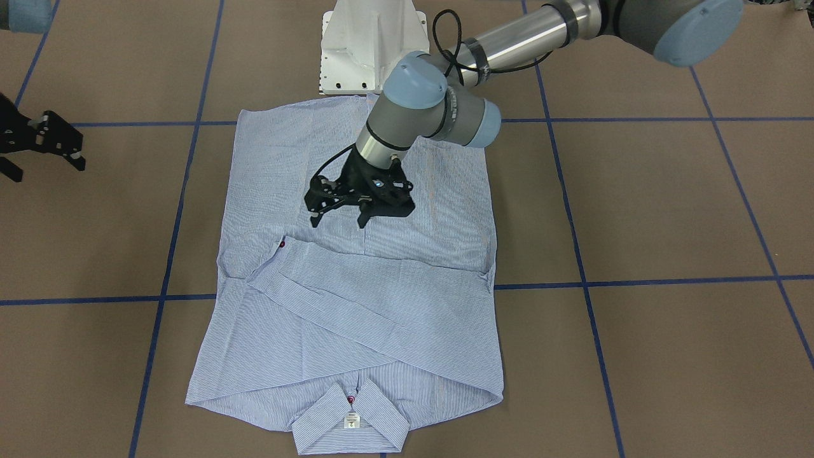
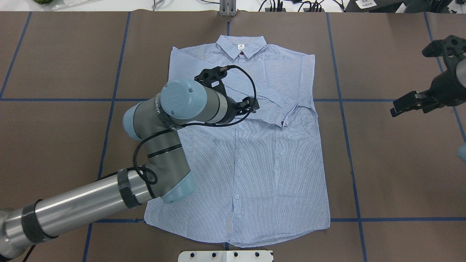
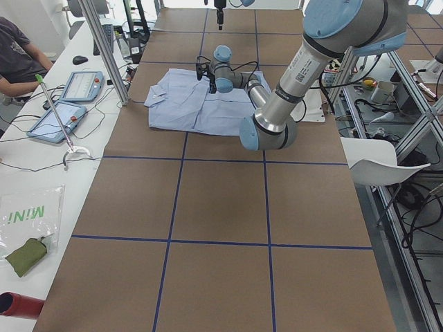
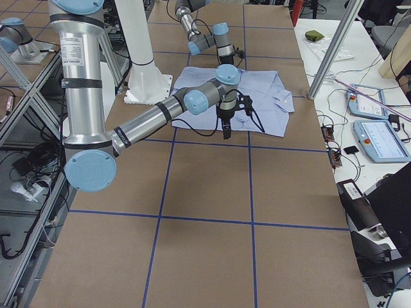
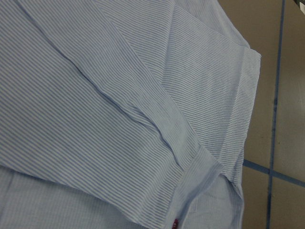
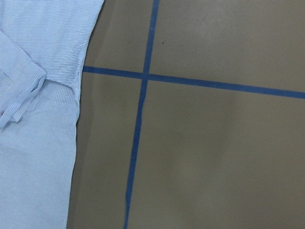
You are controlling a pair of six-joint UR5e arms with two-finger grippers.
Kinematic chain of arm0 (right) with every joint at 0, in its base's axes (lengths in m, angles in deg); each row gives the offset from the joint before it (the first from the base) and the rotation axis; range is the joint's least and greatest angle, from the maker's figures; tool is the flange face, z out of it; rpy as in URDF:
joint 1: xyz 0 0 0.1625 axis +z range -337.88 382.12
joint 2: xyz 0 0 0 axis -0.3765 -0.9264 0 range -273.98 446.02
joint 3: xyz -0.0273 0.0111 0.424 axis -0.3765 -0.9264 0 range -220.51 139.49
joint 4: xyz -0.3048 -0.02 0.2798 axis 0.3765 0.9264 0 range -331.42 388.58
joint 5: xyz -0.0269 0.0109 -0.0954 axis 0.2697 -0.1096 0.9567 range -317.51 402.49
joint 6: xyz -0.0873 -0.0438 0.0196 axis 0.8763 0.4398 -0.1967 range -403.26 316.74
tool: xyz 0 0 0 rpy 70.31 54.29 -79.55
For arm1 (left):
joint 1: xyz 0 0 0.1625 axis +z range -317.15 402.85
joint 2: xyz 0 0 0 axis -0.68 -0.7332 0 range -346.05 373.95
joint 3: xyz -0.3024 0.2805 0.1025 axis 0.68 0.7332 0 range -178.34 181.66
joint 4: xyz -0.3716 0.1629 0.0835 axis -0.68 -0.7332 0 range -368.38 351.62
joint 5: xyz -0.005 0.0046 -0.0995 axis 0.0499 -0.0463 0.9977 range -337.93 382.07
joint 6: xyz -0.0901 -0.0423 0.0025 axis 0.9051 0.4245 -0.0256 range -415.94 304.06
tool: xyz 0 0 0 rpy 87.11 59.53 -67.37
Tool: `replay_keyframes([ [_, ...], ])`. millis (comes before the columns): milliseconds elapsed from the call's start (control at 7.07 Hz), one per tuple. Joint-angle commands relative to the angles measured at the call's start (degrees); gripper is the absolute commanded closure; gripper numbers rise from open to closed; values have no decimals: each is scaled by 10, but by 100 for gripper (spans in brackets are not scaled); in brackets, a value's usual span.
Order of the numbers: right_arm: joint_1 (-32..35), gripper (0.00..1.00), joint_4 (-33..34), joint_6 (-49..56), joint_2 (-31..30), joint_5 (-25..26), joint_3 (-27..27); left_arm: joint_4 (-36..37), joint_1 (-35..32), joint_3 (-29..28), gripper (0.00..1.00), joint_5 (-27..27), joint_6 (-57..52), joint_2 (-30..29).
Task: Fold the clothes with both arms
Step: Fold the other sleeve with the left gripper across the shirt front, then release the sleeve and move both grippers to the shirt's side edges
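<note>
**Sleeves are in, the big fold is not done yet**

Nearest the robot, the hem (image 2: 236, 238) of the shirt (image 2: 255, 163) lies flat on the table (image 2: 382, 163). It is not folded up yet. A bit further out, you see the left gripper (image 1: 338, 219) hanging just over the middle of the shirt. Its fingers are spread and hold nothing. Past it, both sleeves (image 1: 381, 299) lie crossed over the chest, so that part looks done. At the far end, the collar (image 2: 255, 45) lies flat and neat. The right gripper (image 1: 44, 168) sits off to the side, well apart from the shirt. Its fingers look spread and empty too. I think you have the body left to fold, hem up to collar.
</note>
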Motion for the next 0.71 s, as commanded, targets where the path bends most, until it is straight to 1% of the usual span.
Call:
replay_keyframes([
  [0, -88, 0, -86, -133, -15, 56, 2, 100, -6, 165, 0, 0, -66, 121],
  [142, -133, 0, -112, -190, -19, 90, 2, 102, -7, 205, 0, 0, -88, 163],
  [283, -161, 0, -123, -220, -17, 100, 4, 105, -9, 247, 0, 2, -86, 188],
  [425, -183, 0, -123, -249, -16, 102, 6, 105, -13, 271, 0, 38, -84, 211],
  [566, -211, 0, -123, -279, -13, 118, 8, 101, -16, 280, 0, 54, -83, 225],
])
